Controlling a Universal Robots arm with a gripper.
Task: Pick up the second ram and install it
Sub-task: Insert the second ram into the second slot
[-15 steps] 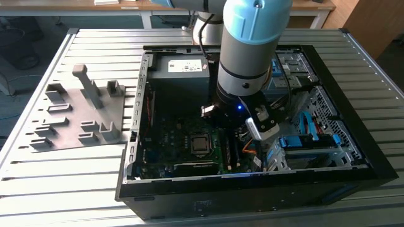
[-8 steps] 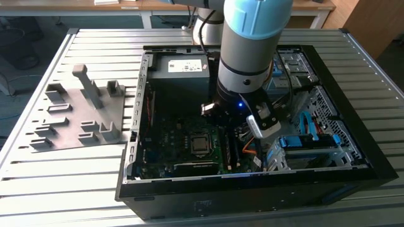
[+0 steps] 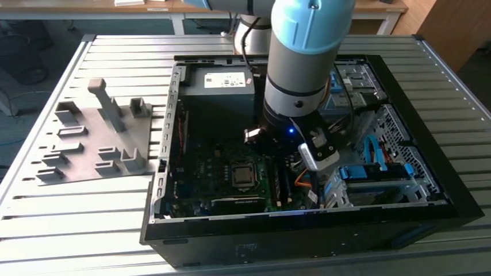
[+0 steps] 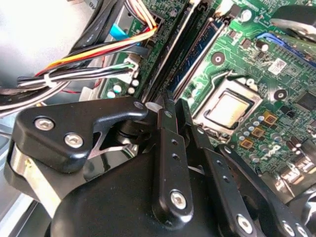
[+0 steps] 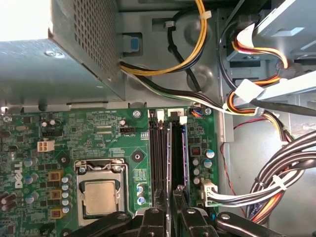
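Arm upright, gripper (image 5: 169,195) low, fingers nearly together.

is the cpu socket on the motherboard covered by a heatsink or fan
No, in the first wrist view the cpu socket is uncovered, its bare metal chip top showing inside the retention frame.

Open computer case (image 3: 429,190) on slatted table (image 3: 46,230); grey slotted tray (image 3: 96,141) beside it; processor (image 5: 100,197) on motherboard (image 5: 29,148).

One computer case (image 3: 429,172); one grey tray (image 3: 84,144); one processor (image 5: 100,196).
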